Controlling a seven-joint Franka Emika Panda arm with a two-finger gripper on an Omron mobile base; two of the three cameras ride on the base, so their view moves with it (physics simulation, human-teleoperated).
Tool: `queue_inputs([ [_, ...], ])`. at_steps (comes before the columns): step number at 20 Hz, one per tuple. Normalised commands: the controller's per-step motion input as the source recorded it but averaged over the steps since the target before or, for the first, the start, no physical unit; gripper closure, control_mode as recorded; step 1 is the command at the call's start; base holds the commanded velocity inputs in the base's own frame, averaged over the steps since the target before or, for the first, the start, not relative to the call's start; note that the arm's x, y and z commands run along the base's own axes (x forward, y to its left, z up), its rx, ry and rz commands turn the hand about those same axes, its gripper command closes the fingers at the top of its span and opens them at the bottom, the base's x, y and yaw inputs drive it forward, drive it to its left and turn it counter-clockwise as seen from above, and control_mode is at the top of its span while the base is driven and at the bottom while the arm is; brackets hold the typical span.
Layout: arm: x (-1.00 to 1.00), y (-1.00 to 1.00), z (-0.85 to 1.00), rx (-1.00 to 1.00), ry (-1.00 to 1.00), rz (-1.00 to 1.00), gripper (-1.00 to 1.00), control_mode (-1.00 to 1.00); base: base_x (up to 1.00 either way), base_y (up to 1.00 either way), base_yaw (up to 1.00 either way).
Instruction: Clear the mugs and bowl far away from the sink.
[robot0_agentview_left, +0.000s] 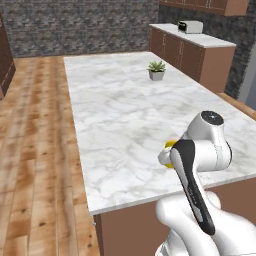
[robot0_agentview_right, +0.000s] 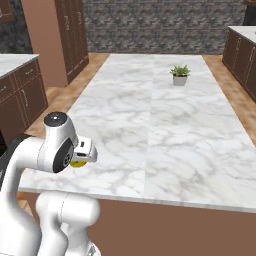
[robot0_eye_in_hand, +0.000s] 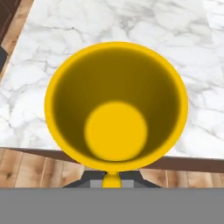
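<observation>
A plain yellow mug (robot0_eye_in_hand: 116, 105) is seen from straight above in the hand view, its mouth towards the camera. My gripper (robot0_eye_in_hand: 112, 178) is shut on its handle, one fingertip on each side of it. From the base views the mug (robot0_agentview_left: 170, 145) (robot0_agentview_right: 77, 163) peeks out beside my hand, low over the marble counter (robot0_agentview_left: 125, 115) close to its near edge. I cannot tell whether it rests on the stone. The other mug, the bowl and the sink are out of view.
A small potted plant (robot0_agentview_left: 157, 70) (robot0_agentview_right: 180, 75) stands far back on the counter. Brown cabinets with a small appliance (robot0_agentview_left: 190, 26) line the right side. Wooden floor (robot0_agentview_left: 35, 150) runs along the counter's left, with tall dark cabinets (robot0_agentview_right: 70, 35) beyond.
</observation>
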Motion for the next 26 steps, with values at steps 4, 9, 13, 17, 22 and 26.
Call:
queue_inputs([
  [4, 0.45, 0.00, -0.36, -0.03, 0.00, 0.00, 1.00, -1.00, 0.00, 0.00, 0.00],
  [9, 0.53, 0.00, -0.32, -0.02, 0.00, 0.00, 1.00, -1.00, 0.00, 0.00, 0.00],
  [13, 0.49, 0.00, -0.26, 0.00, 0.00, 0.00, 1.00, -1.00, 0.00, 0.00, 0.00],
  [17, 0.55, 0.00, -0.17, 0.00, 0.02, 0.00, 1.00, -1.00, 0.00, 0.00, 0.00],
  [22, 0.58, 0.00, -0.15, 0.00, 0.03, 0.00, 1.00, -1.00, 0.00, 0.00, 0.00],
  [26, 0.62, 0.00, -0.21, 0.00, 0.03, 0.00, 1.00, -1.00, 0.00, 0.00, 0.00],
])
